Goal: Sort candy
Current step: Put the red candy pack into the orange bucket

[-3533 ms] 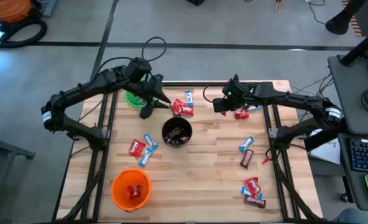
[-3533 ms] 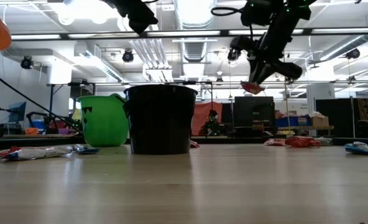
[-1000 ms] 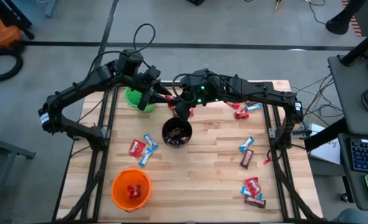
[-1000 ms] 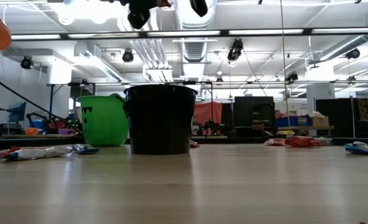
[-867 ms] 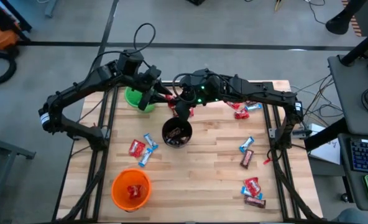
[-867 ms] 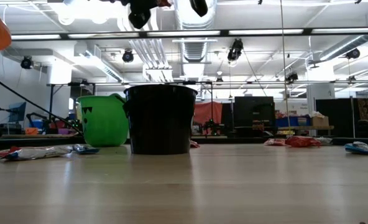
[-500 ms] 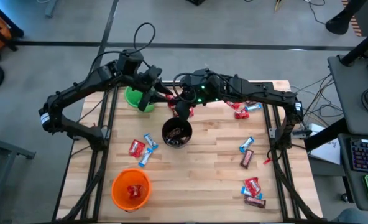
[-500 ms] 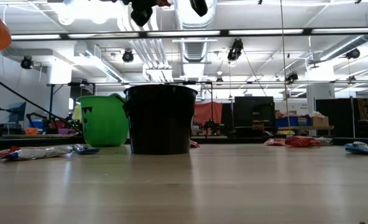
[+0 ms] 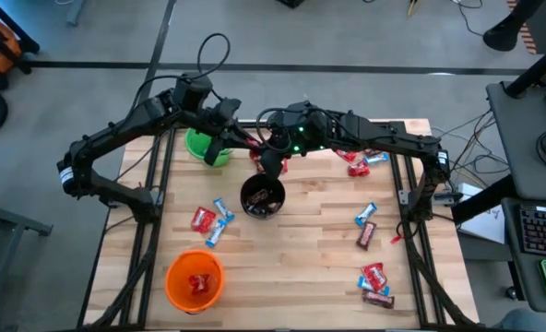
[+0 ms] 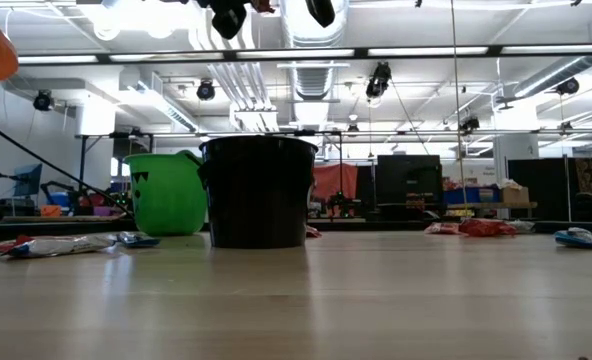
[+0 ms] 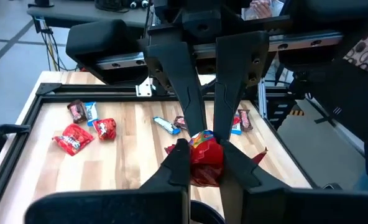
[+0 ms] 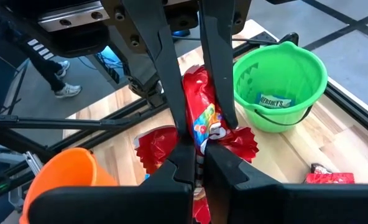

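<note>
Between both arms, red candy (image 11: 204, 163) (newly double-clamped)

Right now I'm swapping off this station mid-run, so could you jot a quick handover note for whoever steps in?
Left end effector: shut on the red candy, high over the table's far middle, between the green cup and the black cup.
Right end effector: shut on the same red candy, meeting the left one nose to nose.
Done: red pieces in the orange cup, dark ones in the black cup, one candy in the green cup.
Left: loose candy on the table, left of the black cup, along the right side and at the far right.
</note>
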